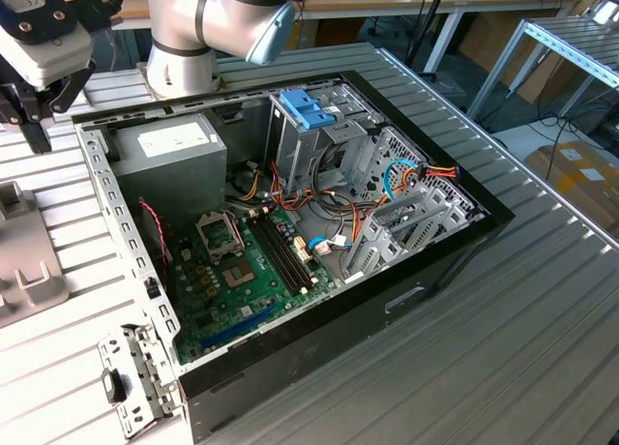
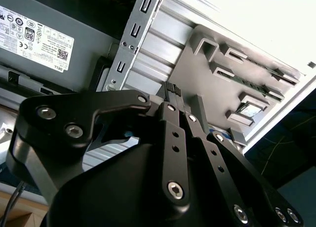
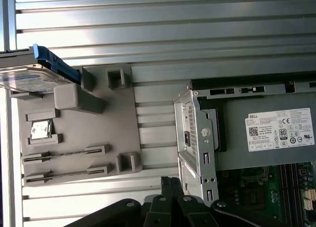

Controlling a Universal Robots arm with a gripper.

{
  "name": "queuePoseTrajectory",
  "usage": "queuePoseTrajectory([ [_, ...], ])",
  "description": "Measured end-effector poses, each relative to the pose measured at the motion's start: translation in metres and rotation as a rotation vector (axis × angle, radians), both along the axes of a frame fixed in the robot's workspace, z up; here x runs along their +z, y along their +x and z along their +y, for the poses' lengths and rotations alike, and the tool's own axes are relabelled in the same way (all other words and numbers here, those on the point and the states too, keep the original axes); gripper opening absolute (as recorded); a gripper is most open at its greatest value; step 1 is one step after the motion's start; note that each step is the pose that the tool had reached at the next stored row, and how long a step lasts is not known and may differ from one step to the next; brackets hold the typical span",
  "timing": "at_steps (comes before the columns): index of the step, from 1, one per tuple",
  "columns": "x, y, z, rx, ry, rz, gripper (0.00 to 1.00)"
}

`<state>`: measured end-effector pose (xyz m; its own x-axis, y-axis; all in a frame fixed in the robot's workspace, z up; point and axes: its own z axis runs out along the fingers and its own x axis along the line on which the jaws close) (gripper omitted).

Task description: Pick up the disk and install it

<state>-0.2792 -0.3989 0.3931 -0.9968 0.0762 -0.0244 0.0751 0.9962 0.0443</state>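
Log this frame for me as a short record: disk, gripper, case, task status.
disk: resting at one end of the grey fixture plate, outside the case
gripper: shut, holding nothing, apart from the disk
case: open, lying on the slatted table
task status: disk not yet picked up
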Motion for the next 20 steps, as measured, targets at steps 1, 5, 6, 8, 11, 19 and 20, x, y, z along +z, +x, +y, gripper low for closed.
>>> queuePoseTrajectory([
  [1,0.0,-0.0007,0.0,0.0,0.0001,0.0,0.11],
  [5,0.0,-0.0042,0.0,0.0,0.0,0.0,0.11],
  [6,-0.0001,-0.0055,0.0,0.0,0.0,0.0,0.11],
  [8,-0.0001,-0.0082,0.0,0.0,0.0,0.0,0.11],
  [11,-0.0002,-0.0119,0.0,0.0,0.0,0.0,0.11],
  [19,-0.0003,-0.0204,0.0,0.0,0.0,0.0,0.11],
  [20,-0.0003,-0.0218,0.0,0.0,0.0,0.0,0.11],
])
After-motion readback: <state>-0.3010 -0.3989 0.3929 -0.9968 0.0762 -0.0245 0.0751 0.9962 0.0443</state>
